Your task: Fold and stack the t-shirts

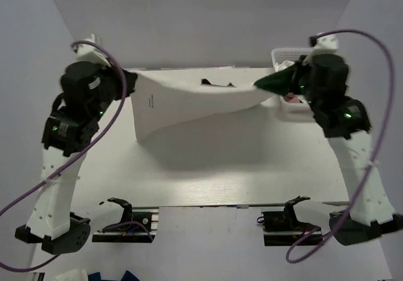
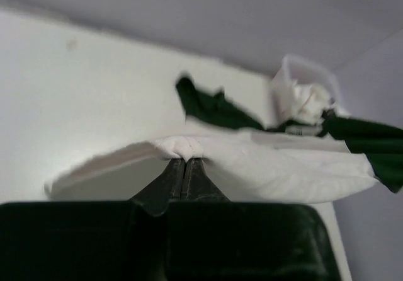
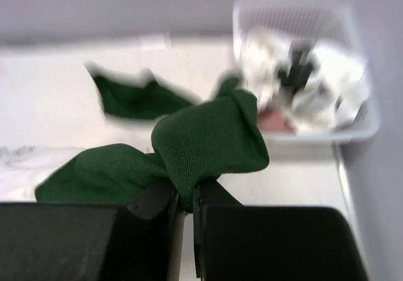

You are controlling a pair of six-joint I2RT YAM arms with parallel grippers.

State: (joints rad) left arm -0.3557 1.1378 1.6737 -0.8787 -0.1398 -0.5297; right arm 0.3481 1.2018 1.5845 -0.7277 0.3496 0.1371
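Over the far half of the desk [image 1: 208, 180], the white shirt [image 1: 189, 108] hung raised, its long axis running left to right between the arms. The left gripper [image 2: 184, 160] was shut on its left edge. The right gripper [image 3: 186, 191] pinched green cloth [image 3: 208, 136] at its right end. The basket [image 3: 289, 13] stood beyond, far right.

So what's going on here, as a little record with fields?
Left tool: shut on white cloth t-shirt
Right tool: shut on bunched dark green cloth
Cloth: stretched between both tools, above the white table
White plastic lattice basket: far right, holding more crumpled shirts
Unclear: whether white and green are one garment
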